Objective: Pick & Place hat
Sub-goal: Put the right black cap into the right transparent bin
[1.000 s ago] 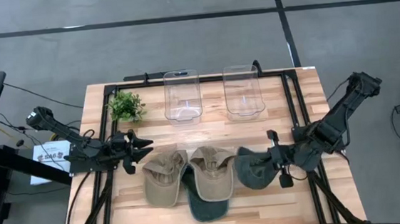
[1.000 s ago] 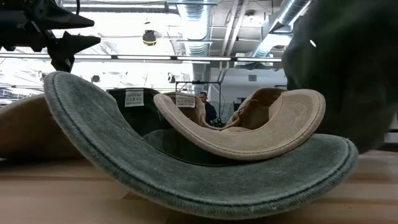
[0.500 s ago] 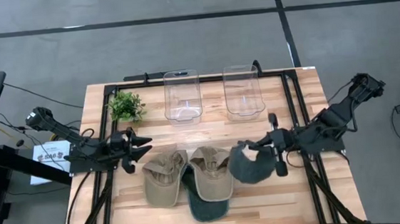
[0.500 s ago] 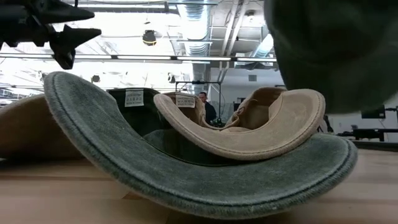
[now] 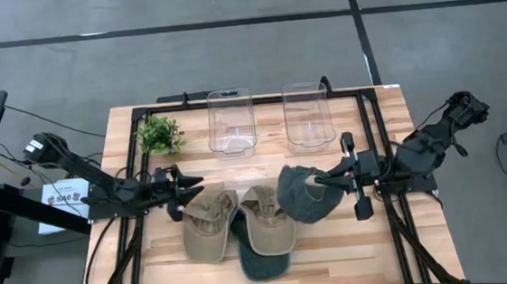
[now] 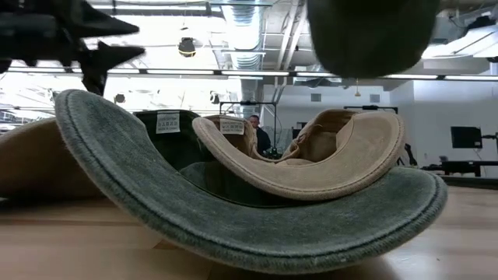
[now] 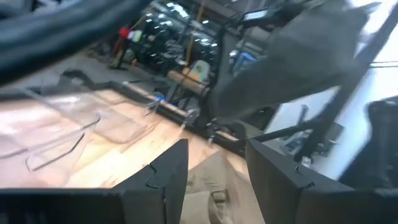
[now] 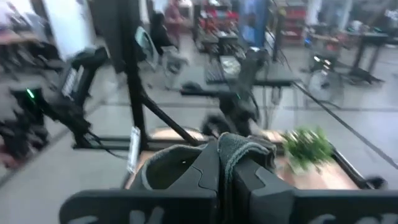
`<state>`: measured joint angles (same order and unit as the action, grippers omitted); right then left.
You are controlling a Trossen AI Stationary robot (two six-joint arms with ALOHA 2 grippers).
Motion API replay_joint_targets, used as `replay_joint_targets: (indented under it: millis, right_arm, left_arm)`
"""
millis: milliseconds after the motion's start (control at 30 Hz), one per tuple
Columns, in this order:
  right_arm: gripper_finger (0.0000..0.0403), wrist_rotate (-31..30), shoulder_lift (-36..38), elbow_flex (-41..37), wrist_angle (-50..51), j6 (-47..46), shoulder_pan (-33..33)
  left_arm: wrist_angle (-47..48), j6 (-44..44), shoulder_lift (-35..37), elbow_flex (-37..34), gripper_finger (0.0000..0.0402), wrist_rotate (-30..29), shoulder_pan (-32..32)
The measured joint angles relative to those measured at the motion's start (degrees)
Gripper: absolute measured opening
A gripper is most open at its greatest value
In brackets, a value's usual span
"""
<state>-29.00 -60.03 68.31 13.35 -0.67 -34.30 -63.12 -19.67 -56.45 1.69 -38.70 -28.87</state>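
Note:
My right gripper [image 5: 318, 182] is shut on a dark grey hat [image 5: 299, 194], which hangs in the air right of the table's middle and shows at the top of the low view [image 6: 370, 34]. Two tan hats [image 5: 207, 225] [image 5: 269, 219] lie on the table, overlapping a grey-green hat [image 5: 265, 264] whose brim [image 6: 233, 225] fills the low view. My left gripper [image 5: 195, 180] hovers open at the left, just beyond the left tan hat, and touches nothing; it also shows in the left wrist view [image 7: 214, 171]. My right gripper pinches a bunched edge of the dark grey hat [image 8: 241, 148] between its two fingers. The fingers [image 8: 205, 177] reach in level from the table's right side. The hat hangs clear of the table, its crown toward the table's left.
Two clear containers [image 5: 231, 121] [image 5: 308, 115] stand at the far side of the table, and a small green plant [image 5: 159, 134] stands at the far left. A black frame [image 5: 376, 141] runs around the tabletop. Bare wood lies between the hats and the containers.
My right gripper has risen and tipped up to level, carrying the dark grey hat off the table and toward the table's left and far side; the hat now hangs clear. My left gripper has moved a little toward the table's right.

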Motion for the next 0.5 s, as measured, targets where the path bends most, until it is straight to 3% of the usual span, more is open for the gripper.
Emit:
replay_joint_targets:
  millis: [100,233,367,500]
  right_arm:
    - [0.0000,4.2,0.0,0.0,-3.1,0.8,1.1]
    - [0.0000,9.1,0.0,0.0,-4.9,0.7,3.0]
    - [0.0000,12.4,0.0,0.0,-5.8,0.7,3.8]
    - [0.0000,14.4,-0.3,0.0,-6.6,0.4,3.2]
  left_arm:
    - [-3.7,-1.6,-11.4,4.8,0.0158,3.7,2.9]
    - [-7.0,2.7,-24.5,15.1,0.0158,14.4,6.3]
    - [-7.4,10.3,-33.5,26.9,0.0158,24.5,7.5]
    - [-7.4,17.2,-39.7,36.3,0.0158,28.2,7.5]
